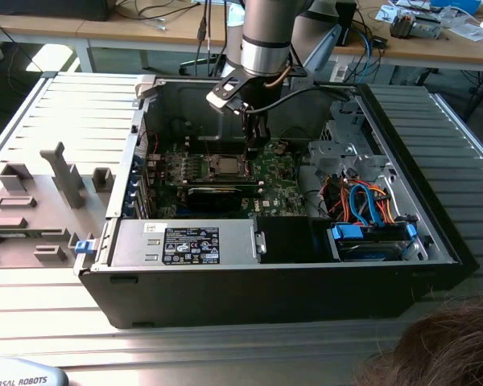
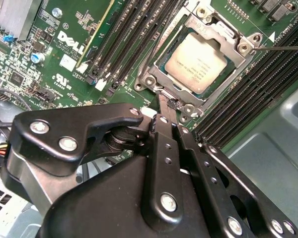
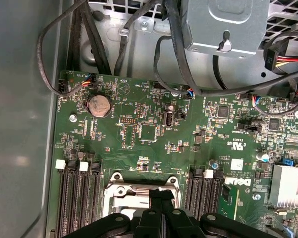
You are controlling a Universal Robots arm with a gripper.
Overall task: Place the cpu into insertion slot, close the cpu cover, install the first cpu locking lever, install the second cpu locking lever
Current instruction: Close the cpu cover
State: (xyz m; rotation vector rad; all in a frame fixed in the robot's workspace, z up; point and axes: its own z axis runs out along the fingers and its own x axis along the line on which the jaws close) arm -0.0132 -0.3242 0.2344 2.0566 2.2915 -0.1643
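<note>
Exterior view: open case on a ribbed table, arm lowered inside, gripper low over the middle of the board, just beside the cpu. Second wrist view: cpu lying flat in the slot, cover down around it, gripper with fingers pressed together, tip at the slot's near corner, thin lever jutting past the far corner. First wrist view: gripper closed at the cover's edge, memory slots along both sides.
</note>
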